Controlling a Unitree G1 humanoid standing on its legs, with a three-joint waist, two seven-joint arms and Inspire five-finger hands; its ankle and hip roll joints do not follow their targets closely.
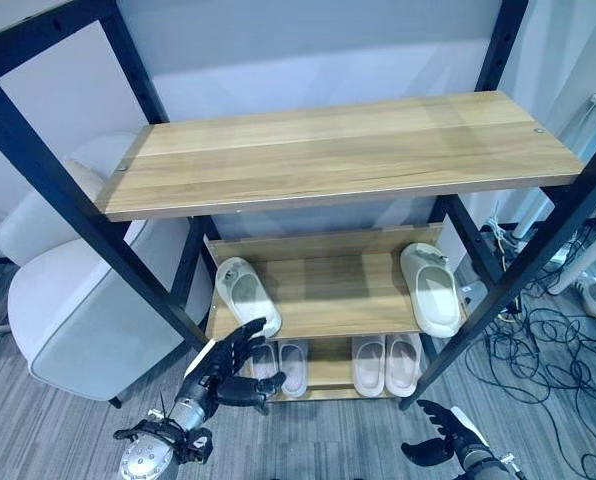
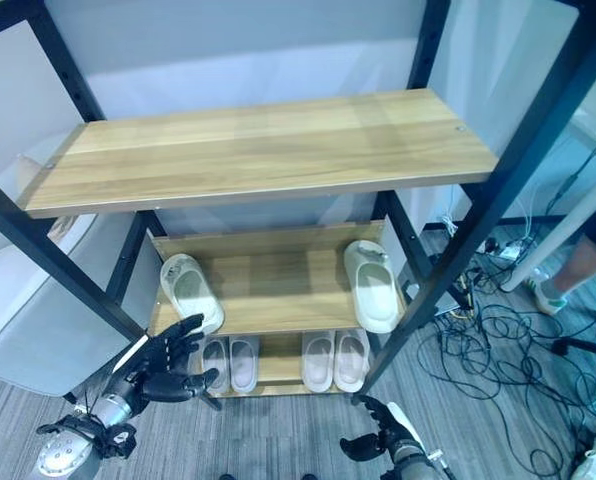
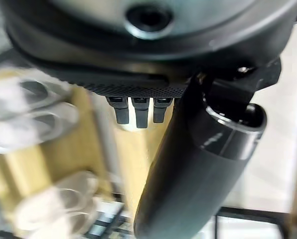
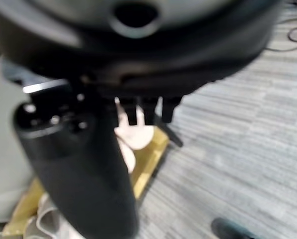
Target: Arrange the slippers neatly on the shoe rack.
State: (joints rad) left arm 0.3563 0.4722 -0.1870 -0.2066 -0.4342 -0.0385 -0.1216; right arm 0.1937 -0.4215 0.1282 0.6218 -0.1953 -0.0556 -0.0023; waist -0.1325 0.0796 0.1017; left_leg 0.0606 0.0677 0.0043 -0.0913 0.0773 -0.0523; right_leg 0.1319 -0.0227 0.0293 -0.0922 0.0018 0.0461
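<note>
Two slippers sit far apart on the middle shelf point(image 1: 328, 290), one at left point(image 1: 246, 294), one at right point(image 1: 430, 288); two pairs line the bottom shelf point(image 1: 330, 374). Left hand point(image 1: 230, 366), fingers spread, holds nothing at lower left. Right hand point(image 1: 440, 434), relaxed, empty, lower right. Judged step: reaching; next, bring the separated slippers together.

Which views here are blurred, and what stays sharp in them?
Left wrist view: the left hand is sharp, the slippers beyond are smeared. Right wrist view: the right hand and the shoe rack are both soft. Left eye view: crisp, with soft sheen on the top shelf.
</note>
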